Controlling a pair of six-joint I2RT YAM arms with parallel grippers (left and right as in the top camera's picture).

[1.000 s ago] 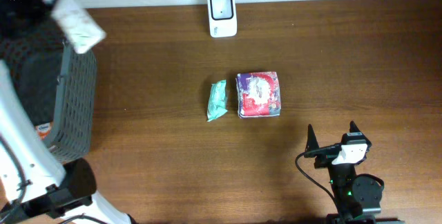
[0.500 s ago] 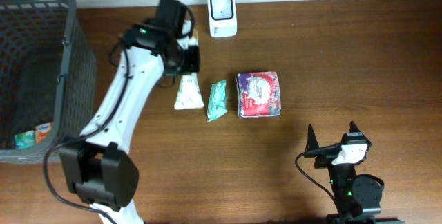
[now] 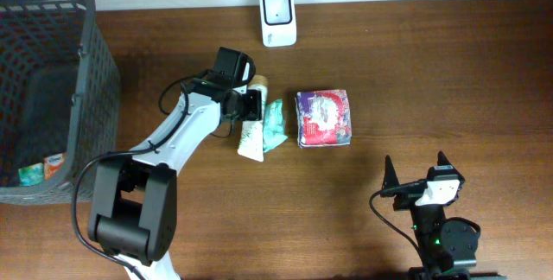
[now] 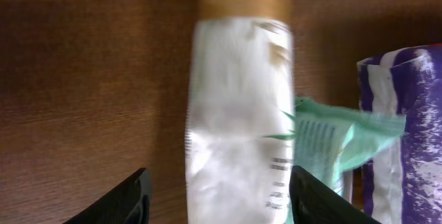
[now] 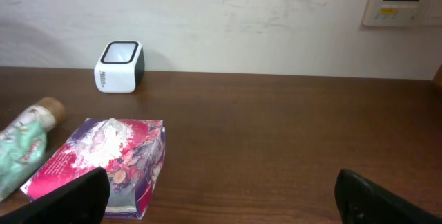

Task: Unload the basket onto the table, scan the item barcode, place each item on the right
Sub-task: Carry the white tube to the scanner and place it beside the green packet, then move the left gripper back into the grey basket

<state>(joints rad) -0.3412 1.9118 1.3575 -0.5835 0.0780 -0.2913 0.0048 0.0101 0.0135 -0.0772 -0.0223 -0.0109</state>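
So the item here is a squeeze tube [image 3: 251, 131] with a white, soft-looking body that flattens out toward the crimped end and a round tan cap [image 3: 258, 81] that has a cork or wood kind of look. It's just been let go and is still settling onto the table [image 3: 432, 73] near the middle, cap pointing toward the back edge. The left wrist view is pretty blurry, but you can make out a few lines of small dark print low on the body and some faint greenish marks higher up. I can't tell if any of that is the barcode.

The left gripper [image 3: 249, 105] sits right over the tube with its black fingers [image 4: 131, 200] spread to either side. There's bare wood showing between the tube and one finger, so it's straddling the tube, not pinching it.

Right up against the tube's side is a crinkly green packet [image 3: 273, 124] made of thin foil-type stuff, which looks to be touching it. Next over is a squarish purple pack [image 3: 324, 117] with pink and white print, soft and a bit puffy.

The scanner [image 3: 278, 6] — a small white box with rounded corners and a dark window — stands at the back edge, well apart from the tube. A dark mesh basket [image 3: 86, 81] sits at the left end.

The right gripper [image 5: 222, 182] is off by the near edge, jaws spread wide with nothing between them.

The table itself is dark brown wood grain, smooth finish.
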